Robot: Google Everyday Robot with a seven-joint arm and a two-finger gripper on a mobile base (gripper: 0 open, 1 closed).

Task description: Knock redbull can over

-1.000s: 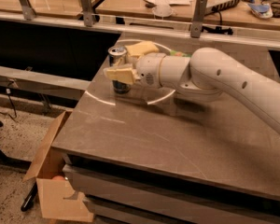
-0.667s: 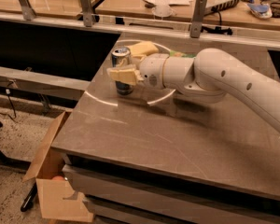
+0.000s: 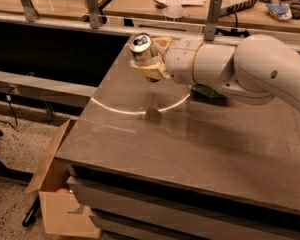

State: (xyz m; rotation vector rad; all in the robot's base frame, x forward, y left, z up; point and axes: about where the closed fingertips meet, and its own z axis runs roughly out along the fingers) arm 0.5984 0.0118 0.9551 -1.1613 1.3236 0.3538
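**Grey tabletop, can held tilted at the far edge**

Up at the far edge of the table (image 3: 190, 149), upper middle of the frame, the gripper (image 3: 147, 67) is right against the lower body of the can (image 3: 141, 45). It is clamping the can, not only pressing on it. And look at the can: a second ago it stood straight, and now it leans, its shiny top turned up and to the left. Its base is off the surface. That lean reads as the can turning with the gripper that holds it, not as the can being knocked over.

Moving outward, the white arm (image 3: 250, 69) runs off to the right edge. A green bag (image 3: 208, 91) peeks out beneath it, near the can but apart. Down in the lower left, a cardboard box (image 3: 54, 194) sits on the floor beside the table. The can has yet to be laid down on the table.
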